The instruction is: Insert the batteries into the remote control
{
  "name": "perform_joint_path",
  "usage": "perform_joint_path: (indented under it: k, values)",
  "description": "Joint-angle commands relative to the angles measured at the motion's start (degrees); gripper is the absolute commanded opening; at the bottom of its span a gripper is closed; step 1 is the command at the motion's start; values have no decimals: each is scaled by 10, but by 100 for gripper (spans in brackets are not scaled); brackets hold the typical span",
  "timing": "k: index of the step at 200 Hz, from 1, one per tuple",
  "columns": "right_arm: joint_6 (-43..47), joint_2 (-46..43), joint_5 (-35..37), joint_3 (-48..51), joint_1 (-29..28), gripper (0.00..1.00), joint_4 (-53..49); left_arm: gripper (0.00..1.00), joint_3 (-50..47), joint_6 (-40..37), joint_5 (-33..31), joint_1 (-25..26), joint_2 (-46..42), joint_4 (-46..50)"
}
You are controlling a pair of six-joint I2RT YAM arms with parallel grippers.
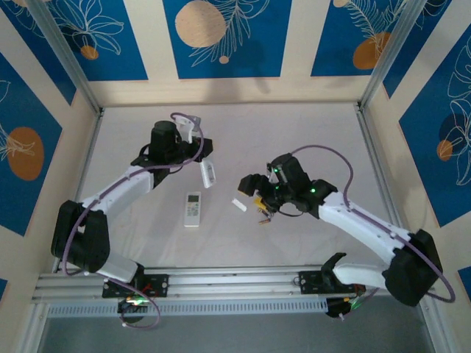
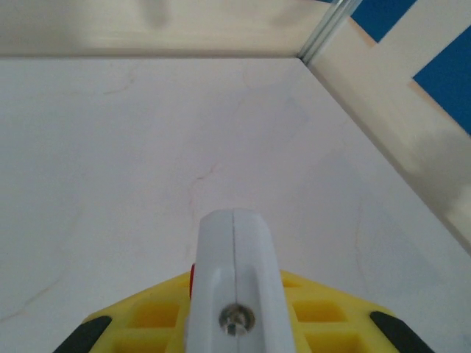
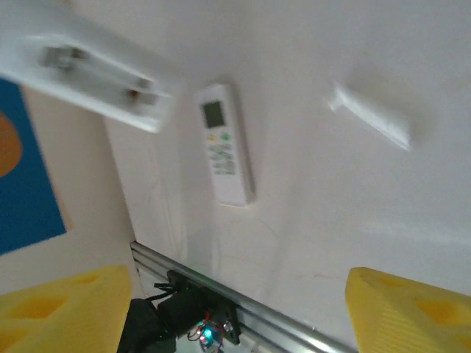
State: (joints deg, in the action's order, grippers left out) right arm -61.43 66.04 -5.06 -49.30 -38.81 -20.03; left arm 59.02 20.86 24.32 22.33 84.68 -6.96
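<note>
The white tabletop is enclosed by blue-and-cream wall panels, with an aluminium rail along its 6 o'clock edge.

The left arm is extended from 8 o'clock towards the centre. The right arm is extended from 4 o'clock towards the centre.

The remote control is held off the tabletop, just at 11 o'clock of the centre. It is pinched by the left fingers, which are pressed against both of its sides. In the right wrist view its open compartment is turned towards the camera. The contents of that compartment are too blurred to be identified.

The right fingers are spread wide, and nothing is held between them. They are positioned at 3 o'clock of the centre, above the tabletop.

A second remote lies flat, buttons up, at 6 o'clock of the held remote control and apart from it.

A small white cover strip lies at 3 o'clock of the second remote, between it and the right fingers.

The batteries are seen as small dark-and-orange items at 4 o'clock of the cover strip, close under the right fingers. Their number cannot be told.
</note>
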Motion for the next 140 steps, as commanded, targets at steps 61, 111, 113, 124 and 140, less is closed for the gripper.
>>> perform_joint_path:
  k: [61,111,113,124,140]
  values:
    - [460,73,136,-177,-59,89,13,0,39,215,151,23,-56,-82]
    - [508,159,244,-225,-122,70,14,0,41,240,135,37,-58,-96]
    - [508,162,248,-227,-122,67,12,0,40,241,135,37,-58,-98]
    - [507,172,267,-238,-123,51,2,0,39,243,142,38,-57,-104]
    - [508,173,277,-240,-124,37,0,0,38,240,147,39,-59,-102]
